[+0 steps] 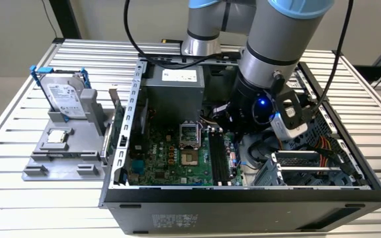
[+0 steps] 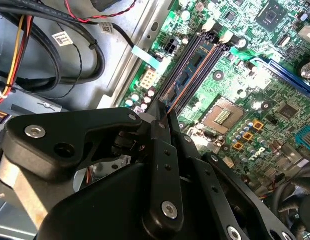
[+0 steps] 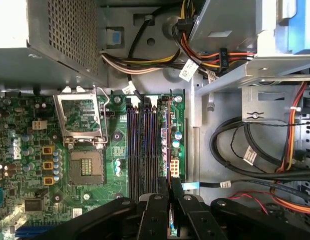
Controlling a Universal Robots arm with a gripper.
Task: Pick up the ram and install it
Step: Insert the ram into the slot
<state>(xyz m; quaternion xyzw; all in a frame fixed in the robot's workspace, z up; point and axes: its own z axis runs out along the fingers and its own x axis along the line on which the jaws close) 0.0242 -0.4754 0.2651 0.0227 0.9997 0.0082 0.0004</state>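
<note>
My gripper (image 1: 239, 137) reaches down inside the open computer case (image 1: 243, 196), over the green motherboard (image 1: 170, 158). In both wrist views its black fingers (image 3: 176, 186) are shut on the ram (image 3: 168, 145), a thin bluish-green stick seen edge-on. The ram (image 2: 187, 75) runs parallel to the long black memory slots (image 3: 143, 145), along their side nearest the case's cable bay. Whether it sits in a slot or hovers above the board, I cannot tell. The gripper (image 3: 170, 184) (image 2: 164, 111) holds the stick at one end.
An open processor socket (image 3: 84, 132) lies beside the slots. The grey power supply (image 1: 174, 89) stands at the back, with cable bundles (image 3: 255, 150) by the drive bay. Outside the case, a grey holder (image 1: 61, 153) carries a hard drive (image 1: 65, 96) and a small chip (image 1: 58, 136).
</note>
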